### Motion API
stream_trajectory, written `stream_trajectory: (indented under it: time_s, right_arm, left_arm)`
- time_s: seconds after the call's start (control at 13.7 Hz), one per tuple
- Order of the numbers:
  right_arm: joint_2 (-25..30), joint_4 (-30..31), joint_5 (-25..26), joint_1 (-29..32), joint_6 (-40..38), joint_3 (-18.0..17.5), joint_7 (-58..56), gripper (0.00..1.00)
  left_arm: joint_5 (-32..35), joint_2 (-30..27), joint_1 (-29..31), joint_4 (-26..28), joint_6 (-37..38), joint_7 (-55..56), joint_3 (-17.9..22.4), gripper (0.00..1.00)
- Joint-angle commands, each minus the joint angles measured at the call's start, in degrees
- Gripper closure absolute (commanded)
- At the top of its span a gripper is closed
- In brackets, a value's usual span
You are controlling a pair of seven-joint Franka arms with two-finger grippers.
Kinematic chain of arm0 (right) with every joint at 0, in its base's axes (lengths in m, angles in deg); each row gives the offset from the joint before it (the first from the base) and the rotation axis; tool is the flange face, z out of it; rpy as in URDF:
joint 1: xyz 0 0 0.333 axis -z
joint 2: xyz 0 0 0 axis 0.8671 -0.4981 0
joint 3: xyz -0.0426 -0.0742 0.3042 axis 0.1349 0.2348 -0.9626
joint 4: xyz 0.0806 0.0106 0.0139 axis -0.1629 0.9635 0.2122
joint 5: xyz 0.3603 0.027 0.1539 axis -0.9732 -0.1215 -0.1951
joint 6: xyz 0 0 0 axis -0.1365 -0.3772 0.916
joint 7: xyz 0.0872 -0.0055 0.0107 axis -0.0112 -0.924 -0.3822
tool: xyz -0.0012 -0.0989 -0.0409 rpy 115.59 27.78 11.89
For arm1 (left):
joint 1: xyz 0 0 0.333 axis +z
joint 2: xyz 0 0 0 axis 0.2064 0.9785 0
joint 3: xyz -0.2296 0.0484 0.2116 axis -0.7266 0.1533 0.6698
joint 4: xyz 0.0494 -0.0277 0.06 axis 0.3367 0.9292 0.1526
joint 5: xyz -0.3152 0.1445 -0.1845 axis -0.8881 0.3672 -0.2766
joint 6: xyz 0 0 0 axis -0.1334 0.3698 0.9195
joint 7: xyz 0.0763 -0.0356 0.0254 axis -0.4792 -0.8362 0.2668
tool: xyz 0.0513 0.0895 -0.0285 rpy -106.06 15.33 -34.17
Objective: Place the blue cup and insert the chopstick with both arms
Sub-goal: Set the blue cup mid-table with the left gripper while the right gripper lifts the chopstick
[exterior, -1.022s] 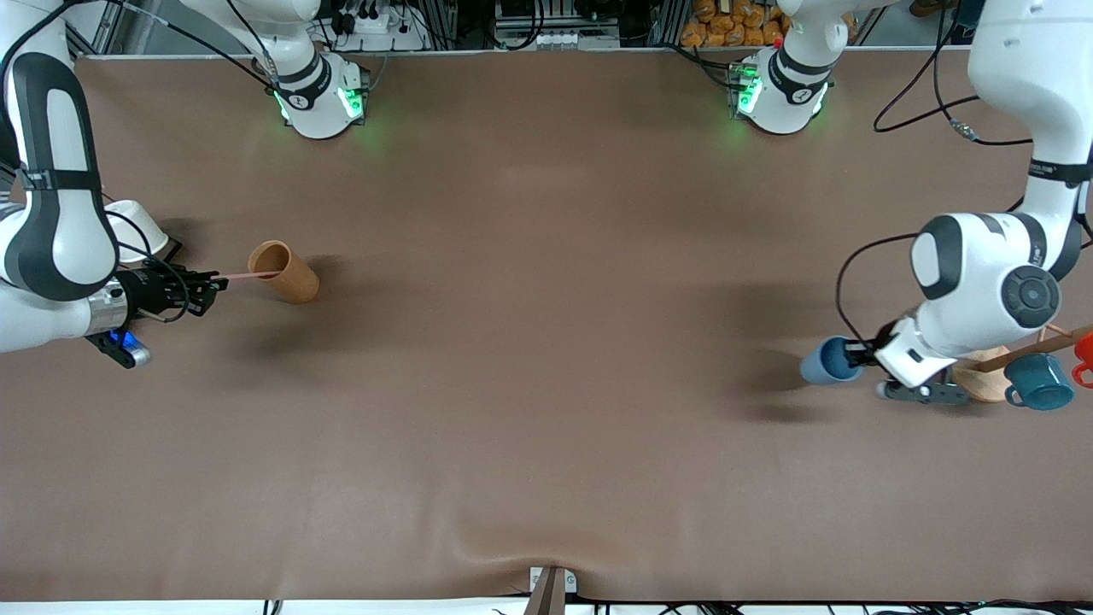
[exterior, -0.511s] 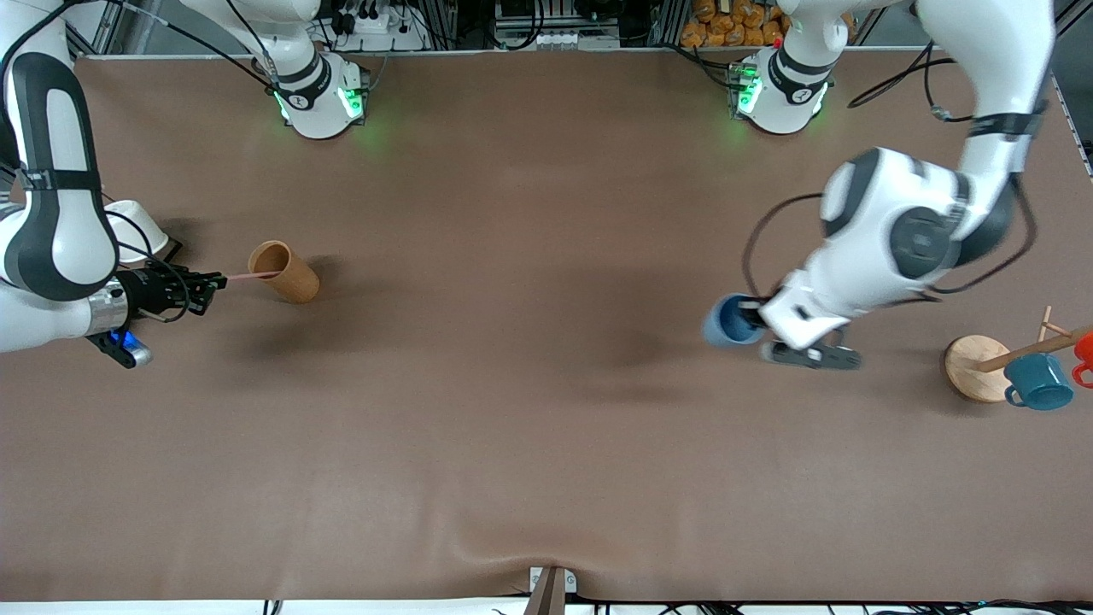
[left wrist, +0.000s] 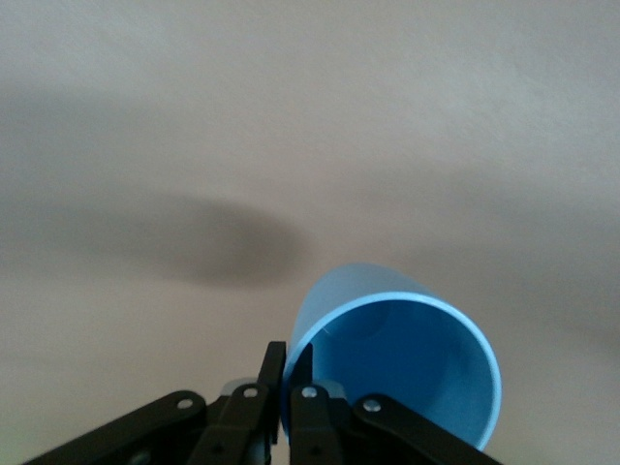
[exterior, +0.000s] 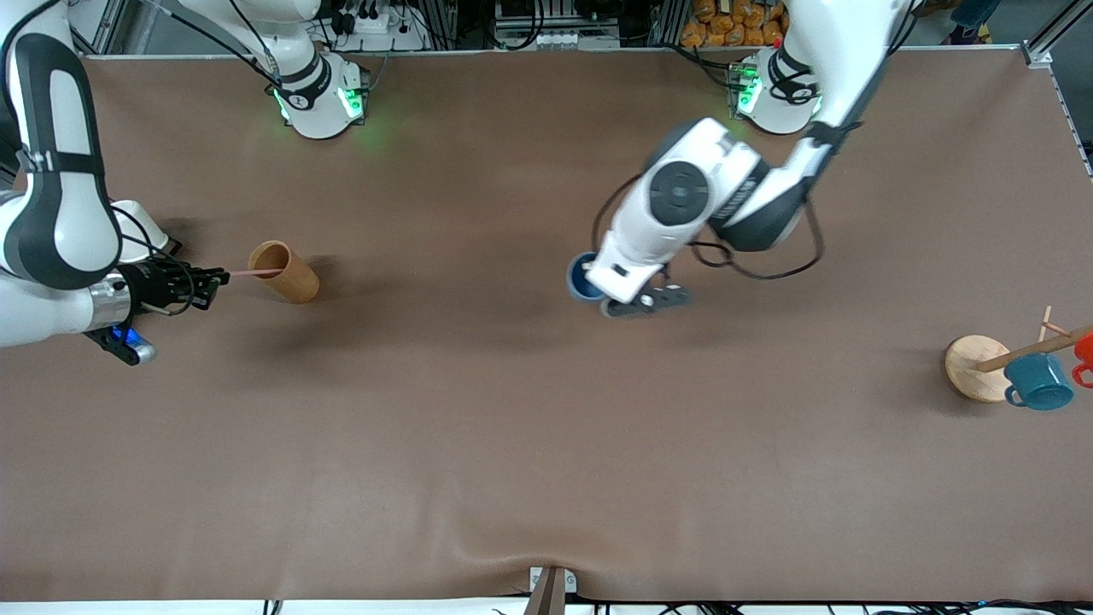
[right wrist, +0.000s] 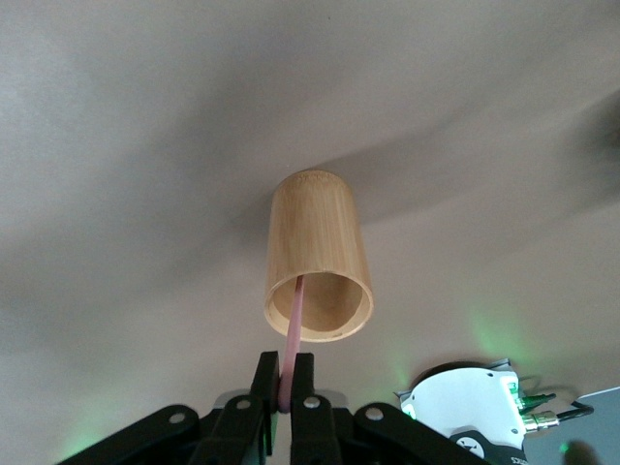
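My left gripper [exterior: 598,286] is shut on the rim of the blue cup [exterior: 586,278], one finger inside and one outside, and holds it up over the middle of the table. In the left wrist view the blue cup [left wrist: 392,363] is a light-blue tumbler clamped by my left gripper [left wrist: 289,373]. My right gripper [exterior: 218,281] is shut on the pale-pink chopstick [exterior: 252,274], whose other end sits inside a tan cup [exterior: 284,272] at the right arm's end of the table. The right wrist view shows the chopstick [right wrist: 294,334] between the fingers of my right gripper [right wrist: 287,380], running into the tan cup [right wrist: 317,254].
A wooden mug rack [exterior: 975,367] with a dark teal mug [exterior: 1038,382] and a red mug [exterior: 1084,352] stands at the left arm's end of the table. A white bowl [exterior: 137,229] sits by the right arm. The brown table mat [exterior: 478,444] has a wrinkle at its near edge.
My left arm has carried the blue cup from beside the mug rack toward the middle of the table. My right gripper has stayed put with the chopstick in the tan cup.
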Motion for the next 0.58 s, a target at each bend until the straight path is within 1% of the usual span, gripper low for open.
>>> stream_trajectory:
  time_s: [0.0,0.07,0.15,0.29,0.37,0.51]
  right_arm:
    - [3.5,-1.6,3.8,-1.8,-2.4,-0.1,1.1,1.00]
    - [3.5,-3.8,4.4,-1.9,-3.9,-0.1,1.0,1.00]
    - [3.5,-6.0,4.6,-1.9,-5.6,-0.1,1.0,1.00]
    - [3.5,-9.5,4.8,-2.0,-7.8,-0.2,1.0,1.00]
    - [3.5,-10.9,4.8,-2.0,-8.5,-0.3,1.0,1.00]
    - [3.6,-13.7,4.7,-2.0,-10.0,-0.4,0.9,1.00]
  left_arm:
    - [3.7,3.9,-3.1,-2.3,-2.5,7.7,0.8,1.00]
    - [7.4,5.0,-3.8,-2.4,-2.7,10.8,0.7,1.00]
    - [9.7,6.2,-4.9,-2.4,-3.0,13.7,0.6,1.00]
    - [10.8,8.0,-7.1,-2.3,-5.8,20.0,0.8,1.00]
    - [11.9,8.4,-7.3,-2.2,-6.5,22.7,0.8,1.00]
    - [15.4,9.0,-8.6,-2.0,-7.2,28.4,0.8,1.00]
